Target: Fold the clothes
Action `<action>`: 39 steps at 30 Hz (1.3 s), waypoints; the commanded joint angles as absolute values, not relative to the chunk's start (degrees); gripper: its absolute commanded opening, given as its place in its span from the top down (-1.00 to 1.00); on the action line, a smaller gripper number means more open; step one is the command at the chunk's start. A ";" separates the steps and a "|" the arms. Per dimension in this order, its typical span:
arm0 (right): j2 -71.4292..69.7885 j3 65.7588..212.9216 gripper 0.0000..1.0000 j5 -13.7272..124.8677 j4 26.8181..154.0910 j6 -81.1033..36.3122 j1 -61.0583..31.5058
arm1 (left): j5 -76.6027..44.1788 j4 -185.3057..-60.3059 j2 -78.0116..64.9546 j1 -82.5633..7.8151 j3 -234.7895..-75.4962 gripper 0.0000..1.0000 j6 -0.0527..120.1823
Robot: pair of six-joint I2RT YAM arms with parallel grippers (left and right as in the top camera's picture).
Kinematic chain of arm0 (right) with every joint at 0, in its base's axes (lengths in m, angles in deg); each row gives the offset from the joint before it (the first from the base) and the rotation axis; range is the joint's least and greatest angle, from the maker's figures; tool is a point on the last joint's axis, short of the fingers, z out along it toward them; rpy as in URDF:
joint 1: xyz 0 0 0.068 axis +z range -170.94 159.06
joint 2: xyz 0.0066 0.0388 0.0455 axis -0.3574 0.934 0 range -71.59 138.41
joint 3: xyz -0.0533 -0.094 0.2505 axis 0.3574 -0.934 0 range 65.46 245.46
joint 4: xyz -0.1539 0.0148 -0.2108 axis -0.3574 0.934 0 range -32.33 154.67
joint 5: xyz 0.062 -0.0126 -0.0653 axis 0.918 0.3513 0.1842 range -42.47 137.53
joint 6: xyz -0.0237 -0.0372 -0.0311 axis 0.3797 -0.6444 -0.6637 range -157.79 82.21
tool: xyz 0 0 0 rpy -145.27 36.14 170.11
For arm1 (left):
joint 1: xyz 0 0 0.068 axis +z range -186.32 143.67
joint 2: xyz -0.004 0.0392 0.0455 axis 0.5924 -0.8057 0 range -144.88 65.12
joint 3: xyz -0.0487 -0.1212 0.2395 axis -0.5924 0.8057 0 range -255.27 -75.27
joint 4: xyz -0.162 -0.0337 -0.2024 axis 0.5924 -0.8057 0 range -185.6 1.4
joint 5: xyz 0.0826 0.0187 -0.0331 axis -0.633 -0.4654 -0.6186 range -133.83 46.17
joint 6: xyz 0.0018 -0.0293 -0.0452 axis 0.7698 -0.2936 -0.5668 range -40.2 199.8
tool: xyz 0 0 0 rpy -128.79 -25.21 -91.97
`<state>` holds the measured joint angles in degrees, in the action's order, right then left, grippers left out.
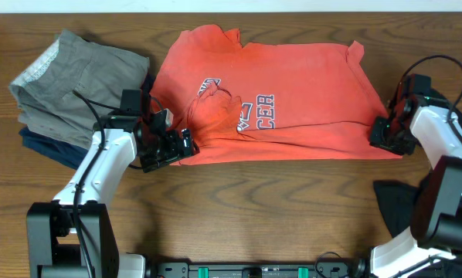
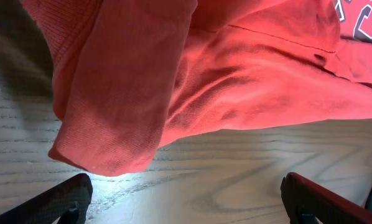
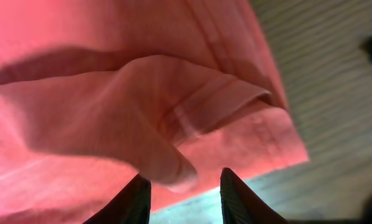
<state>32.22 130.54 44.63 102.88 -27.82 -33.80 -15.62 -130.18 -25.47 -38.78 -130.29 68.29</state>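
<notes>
The table (image 1: 254, 208) carries the coral-red sweatshirt (image 1: 293, 69) across its middle, spread flat, with a rumpled ridge over the lettering (image 1: 259, 110). It looks thick, limp knit with no stiffness of its own, so it will likely sag from any single hold and drag on the wood. The near corners along the front edge are the sensible places to pinch, taking all the layers together. At far left a grey folded garment (image 1: 69, 77) lies on a navy one (image 1: 49, 147), which is mostly covered.

The left gripper (image 1: 183, 147) sits at the shirt's near-left corner, jaws spread wide and empty. The right gripper (image 3: 185, 193) is at the near-right corner, jaws narrowed around a lobe of hem — whether they actually pinch it I cannot tell. A black garment (image 1: 393, 201) is largely hidden behind the right arm.
</notes>
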 commanded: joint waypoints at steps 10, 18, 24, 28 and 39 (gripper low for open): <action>31.47 135.20 0.98 41.37 99.06 -23.20 -33.52 | -16.30 -130.31 -25.42 -38.70 -130.73 -0.96 69.71; 30.71 141.25 0.23 42.47 87.89 -23.03 -33.72 | -16.28 -130.60 -25.42 -38.70 -130.73 -0.96 69.69; 30.73 141.19 0.19 42.20 95.30 -23.07 -33.87 | -16.30 -130.79 -25.42 -38.70 -130.73 -0.96 69.71; 30.73 141.19 0.23 42.55 101.66 -23.84 -34.00 | -16.32 -130.71 -25.36 -38.61 -130.75 -0.96 69.71; 30.73 136.27 0.17 37.86 104.50 -24.32 -34.17 | -16.47 -131.17 -23.81 -37.52 -130.75 -0.96 69.71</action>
<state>31.01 138.50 40.35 104.54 -23.93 -33.80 -15.77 -130.64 -25.01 -37.80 -130.29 68.29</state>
